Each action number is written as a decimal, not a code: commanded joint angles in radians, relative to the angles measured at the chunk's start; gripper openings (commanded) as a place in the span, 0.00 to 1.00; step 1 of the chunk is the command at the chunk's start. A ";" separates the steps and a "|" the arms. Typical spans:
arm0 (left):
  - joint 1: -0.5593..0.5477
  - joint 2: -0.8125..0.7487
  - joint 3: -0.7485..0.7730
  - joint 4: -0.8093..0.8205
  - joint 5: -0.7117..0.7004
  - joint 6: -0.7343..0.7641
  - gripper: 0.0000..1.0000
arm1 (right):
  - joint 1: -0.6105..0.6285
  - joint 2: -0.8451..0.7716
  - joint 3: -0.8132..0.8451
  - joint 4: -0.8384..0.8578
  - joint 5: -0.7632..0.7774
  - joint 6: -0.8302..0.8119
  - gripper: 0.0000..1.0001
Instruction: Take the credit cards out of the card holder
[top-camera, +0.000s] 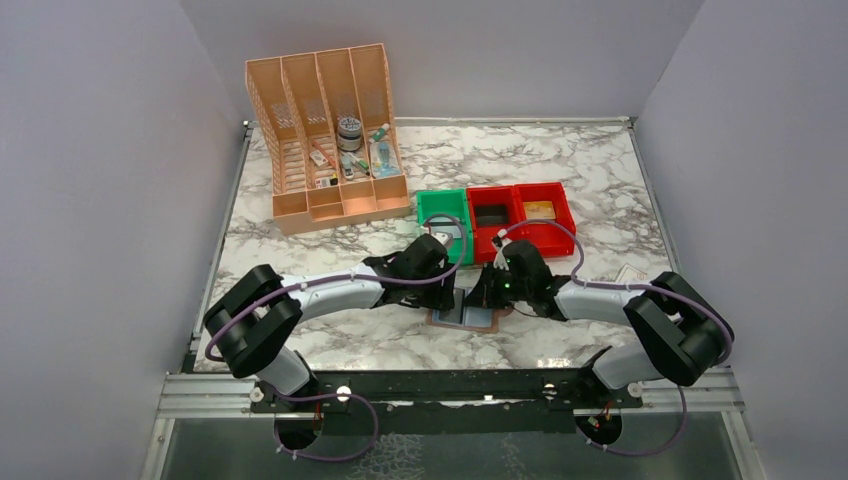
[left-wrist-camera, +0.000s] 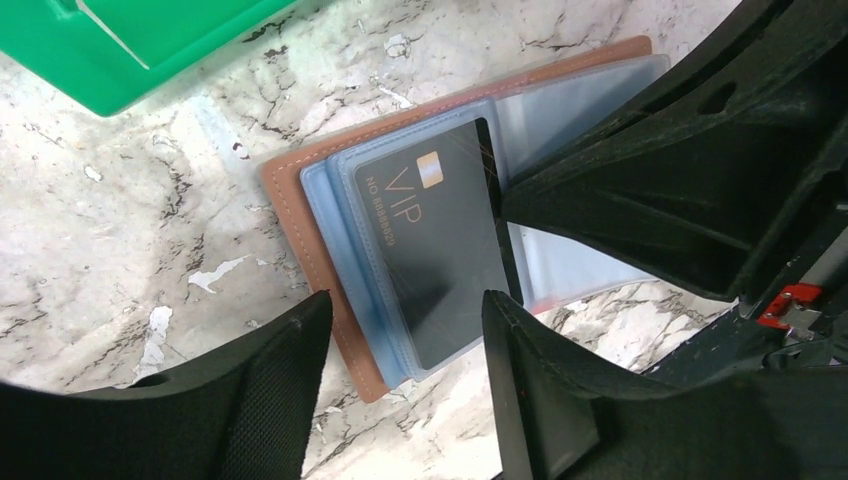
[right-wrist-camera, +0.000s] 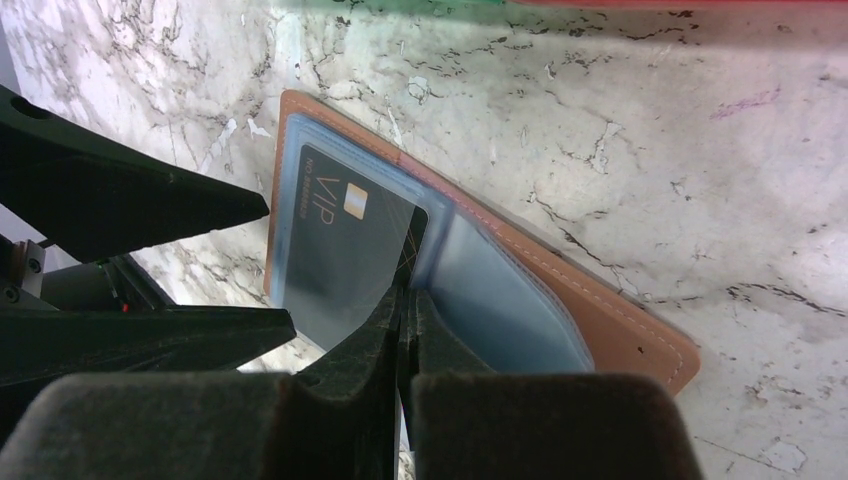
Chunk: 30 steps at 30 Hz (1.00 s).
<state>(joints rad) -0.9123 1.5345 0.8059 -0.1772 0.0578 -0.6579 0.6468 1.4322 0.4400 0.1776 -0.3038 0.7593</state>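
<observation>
The card holder (top-camera: 465, 319) lies open on the marble table, brown outside (left-wrist-camera: 300, 215) with blue-grey pockets (right-wrist-camera: 510, 300). A black credit card marked VIP (left-wrist-camera: 440, 240) sits in its left pocket, one long edge sticking out slightly past the pocket's edge (right-wrist-camera: 340, 250). My left gripper (left-wrist-camera: 405, 335) is open above the card's near short end without touching it. My right gripper (right-wrist-camera: 408, 292) is shut, with its tips pressed onto the holder's middle beside the card's long edge. Whether it pinches a clear sleeve I cannot tell.
A green bin (top-camera: 441, 207) and two red bins (top-camera: 520, 205) stand just behind the holder. A tan desk organizer (top-camera: 330, 130) with small items is at the back left. A small white box (top-camera: 632, 272) lies by the right arm.
</observation>
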 joint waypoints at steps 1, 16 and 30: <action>-0.007 -0.001 0.029 -0.005 -0.034 0.015 0.57 | 0.005 -0.023 0.003 -0.048 0.030 0.003 0.01; -0.017 0.047 0.004 -0.001 -0.020 0.011 0.36 | 0.005 -0.026 0.025 -0.077 -0.001 0.007 0.22; -0.031 0.090 0.014 -0.030 -0.037 -0.011 0.24 | 0.002 -0.024 -0.001 -0.022 -0.029 0.000 0.01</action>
<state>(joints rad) -0.9295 1.5764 0.8112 -0.1768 0.0334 -0.6567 0.6468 1.4322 0.4652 0.1238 -0.3134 0.7631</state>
